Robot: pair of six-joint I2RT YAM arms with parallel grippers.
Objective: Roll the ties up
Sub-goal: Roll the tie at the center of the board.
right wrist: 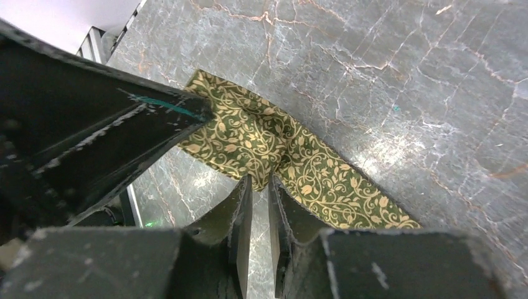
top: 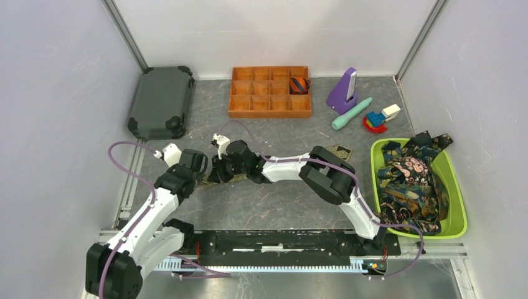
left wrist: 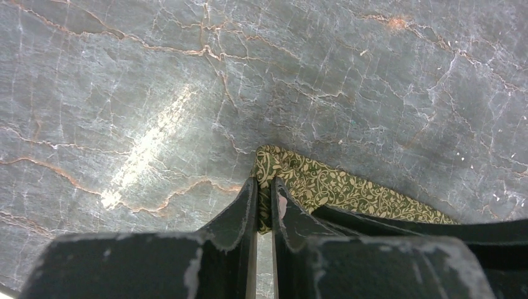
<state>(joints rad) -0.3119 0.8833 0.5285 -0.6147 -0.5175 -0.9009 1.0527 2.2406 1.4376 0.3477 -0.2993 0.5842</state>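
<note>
An olive-green tie with a fine leaf pattern [left wrist: 336,185] lies on the grey marble table. My left gripper [left wrist: 264,187] is shut on one folded end of it. My right gripper [right wrist: 258,182] is opening at the tie's [right wrist: 311,174] near edge, right beside the left gripper's finger [right wrist: 143,121]. In the top view both grippers meet at the table's left middle, left [top: 209,172] and right [top: 222,169], and most of the tie is hidden under the right arm, with its wide end [top: 340,151] showing. A rolled orange-navy striped tie [top: 299,84] sits in the tray.
An orange compartment tray [top: 261,103] stands at the back. A dark case [top: 160,101] is at the back left. A green bin [top: 457,212] at the right holds several dark patterned ties [top: 411,184]. A purple object [top: 342,92], teal stick [top: 352,113] and toy blocks [top: 380,118] lie back right.
</note>
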